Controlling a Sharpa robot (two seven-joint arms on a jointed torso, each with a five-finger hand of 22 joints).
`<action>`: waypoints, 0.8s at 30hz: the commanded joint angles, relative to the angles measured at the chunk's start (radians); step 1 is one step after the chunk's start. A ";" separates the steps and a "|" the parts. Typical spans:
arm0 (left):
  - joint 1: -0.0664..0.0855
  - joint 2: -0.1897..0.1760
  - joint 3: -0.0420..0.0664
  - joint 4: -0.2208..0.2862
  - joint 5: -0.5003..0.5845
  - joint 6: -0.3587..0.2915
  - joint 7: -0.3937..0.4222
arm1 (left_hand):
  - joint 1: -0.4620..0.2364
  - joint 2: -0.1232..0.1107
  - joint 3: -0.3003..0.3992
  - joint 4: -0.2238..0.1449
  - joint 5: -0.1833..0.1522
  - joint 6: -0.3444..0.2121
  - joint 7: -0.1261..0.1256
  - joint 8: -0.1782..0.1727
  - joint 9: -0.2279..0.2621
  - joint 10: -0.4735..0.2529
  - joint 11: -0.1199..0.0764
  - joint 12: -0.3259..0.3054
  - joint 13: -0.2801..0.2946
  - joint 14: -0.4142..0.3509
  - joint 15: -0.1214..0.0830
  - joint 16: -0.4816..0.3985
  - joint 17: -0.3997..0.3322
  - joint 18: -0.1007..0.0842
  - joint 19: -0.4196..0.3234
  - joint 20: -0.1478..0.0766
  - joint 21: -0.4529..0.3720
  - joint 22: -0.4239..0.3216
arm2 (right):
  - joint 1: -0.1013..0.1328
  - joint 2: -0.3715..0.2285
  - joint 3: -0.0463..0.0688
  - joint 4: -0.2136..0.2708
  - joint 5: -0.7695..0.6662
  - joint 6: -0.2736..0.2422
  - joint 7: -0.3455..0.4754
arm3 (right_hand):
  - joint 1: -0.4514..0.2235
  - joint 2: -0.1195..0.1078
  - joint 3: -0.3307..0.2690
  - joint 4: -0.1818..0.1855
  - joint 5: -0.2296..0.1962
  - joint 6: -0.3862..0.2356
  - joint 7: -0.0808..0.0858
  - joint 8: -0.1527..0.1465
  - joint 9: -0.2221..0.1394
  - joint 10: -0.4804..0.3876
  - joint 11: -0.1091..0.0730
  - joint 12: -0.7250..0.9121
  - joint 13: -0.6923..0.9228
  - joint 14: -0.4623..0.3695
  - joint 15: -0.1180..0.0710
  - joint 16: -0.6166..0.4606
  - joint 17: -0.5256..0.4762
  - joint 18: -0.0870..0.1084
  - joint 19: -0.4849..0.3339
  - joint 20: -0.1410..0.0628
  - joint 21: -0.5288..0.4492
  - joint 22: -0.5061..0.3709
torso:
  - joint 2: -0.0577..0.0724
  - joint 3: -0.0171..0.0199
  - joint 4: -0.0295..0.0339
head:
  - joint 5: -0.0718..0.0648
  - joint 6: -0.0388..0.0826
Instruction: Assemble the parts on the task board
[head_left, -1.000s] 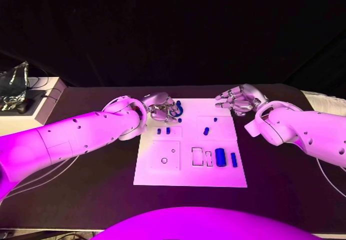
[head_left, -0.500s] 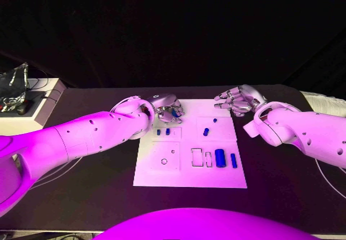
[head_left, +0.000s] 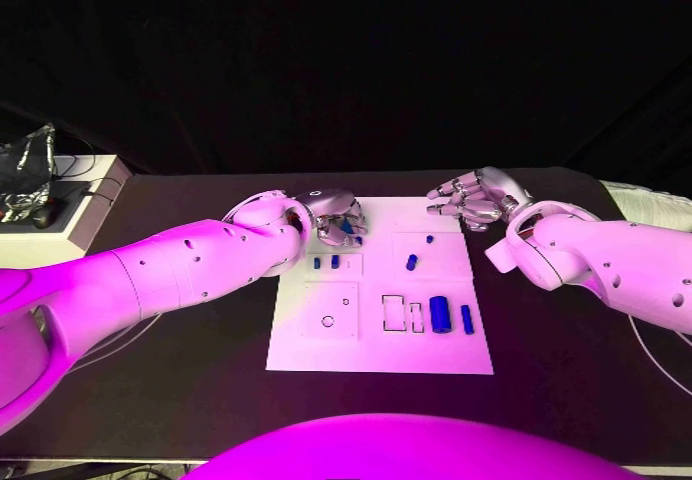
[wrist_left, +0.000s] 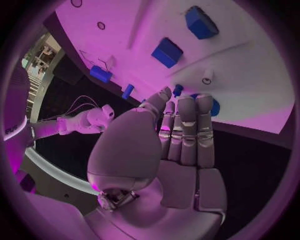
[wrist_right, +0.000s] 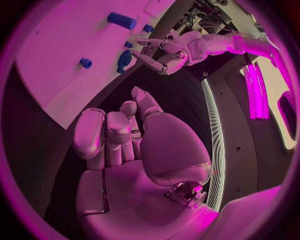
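The white task board (head_left: 382, 345) lies mid-table with several small blue parts on it, among them two short pegs (head_left: 326, 263) and a thick cylinder (head_left: 440, 313). My left hand (head_left: 335, 218) hovers over the board's far left corner with its fingers bent and curled down towards the thumb. Its fingertips reach a curved blue part (wrist_left: 211, 106), which they partly hide; I see no grip on it. My right hand (head_left: 469, 200) hangs just off the far right corner, fingers loosely bent (wrist_right: 106, 135), holding nothing.
A pale box (head_left: 51, 225) with a shiny item on it stands at the table's far left. Dark tabletop (head_left: 173, 370) surrounds the board. Empty outlined recesses (head_left: 395, 312) sit near the board's centre.
My left hand has sunk a little over the board's far left corner and now covers the curved blue part that showed beside it. The right hand has barely moved.
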 joint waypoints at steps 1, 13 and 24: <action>0.001 0.007 0.000 -0.006 -0.028 0.029 -0.024 | -0.004 -0.006 0.009 0.001 -0.001 -0.007 0.000 -0.006 -0.001 -0.011 0.002 -0.009 0.000 0.010 0.000 0.003 -0.006 0.017 0.010 0.001 0.018 0.035 | 0.000 0.001 0.000 0.002 -0.001 0.008 0.011 | 0.004 0.001 0.005 -0.002 0.005 0.001 0.004 -0.003 -0.001 -0.004 -0.002 0.000 0.000 -0.003 -0.004 -0.001 0.001 0.003 0.073 -0.005 0.001 0.147 | 0.000 -0.0005 0.0000 | 0.001 0.000; 0.001 0.026 0.000 -0.031 -0.030 0.025 -0.032 | -0.010 -0.012 0.035 0.003 -0.001 -0.031 -0.001 -0.007 -0.002 -0.042 0.005 -0.018 -0.001 0.031 -0.005 -0.004 -0.021 0.020 0.024 0.001 0.047 0.036 | 0.000 0.001 0.000 0.003 -0.001 0.010 0.010 | 0.004 0.002 0.005 -0.002 0.005 0.002 0.004 -0.002 -0.001 -0.002 -0.002 0.001 0.001 -0.002 -0.004 0.001 0.005 0.003 0.073 -0.006 0.004 0.148 | 0.001 0.0004 -0.0005 | -0.001 0.000; 0.001 0.042 -0.004 -0.050 -0.026 0.051 -0.034 | -0.013 -0.007 0.050 0.004 -0.002 -0.028 0.000 -0.006 -0.002 -0.020 -0.002 -0.016 0.000 0.037 -0.011 -0.004 -0.025 0.017 0.028 -0.003 0.058 0.038 | 0.000 0.001 0.000 0.004 -0.001 0.013 0.009 | 0.004 0.002 0.005 -0.002 0.005 0.002 0.004 -0.002 -0.001 -0.002 -0.002 0.001 0.001 -0.002 -0.004 0.001 0.005 0.003 0.073 -0.006 0.004 0.148 | 0.000 0.0001 -0.0004 | -0.004 -0.005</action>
